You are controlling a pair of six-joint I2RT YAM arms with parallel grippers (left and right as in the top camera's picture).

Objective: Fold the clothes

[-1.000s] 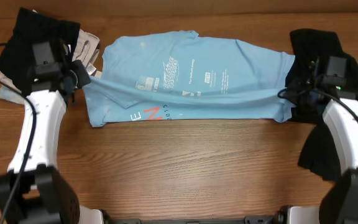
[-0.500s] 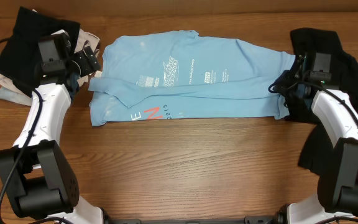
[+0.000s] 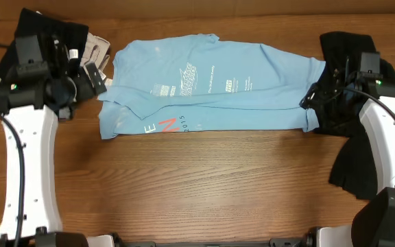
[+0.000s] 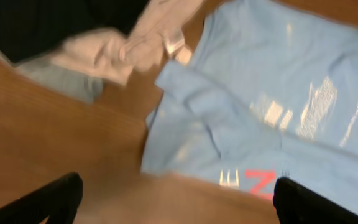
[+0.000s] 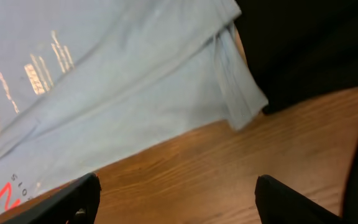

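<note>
A brown wooden table (image 3: 197,185) carries the clothes; the light-blue T-shirt (image 3: 211,89) lies flat across its far middle, a fold running along its length, white print facing up and red-and-white lettering at its near edge; it stretches between the two pincers. The left pincer (image 4: 176,190) has its jaws wide apart with nothing between them, just off the shirt's left end; the lettered corner lies ahead and to its right; a crumpled beige garment (image 4: 135,43) lies ahead and to its left, with a black garment (image 3: 40,31) beyond that. The right pincer (image 5: 176,190) is likewise spread and grips nothing, beside the shirt's right end; the shirt's folded corner lies just ahead of it, bare wood below it, and a second black garment (image 3: 352,62) lies to its right.
</note>
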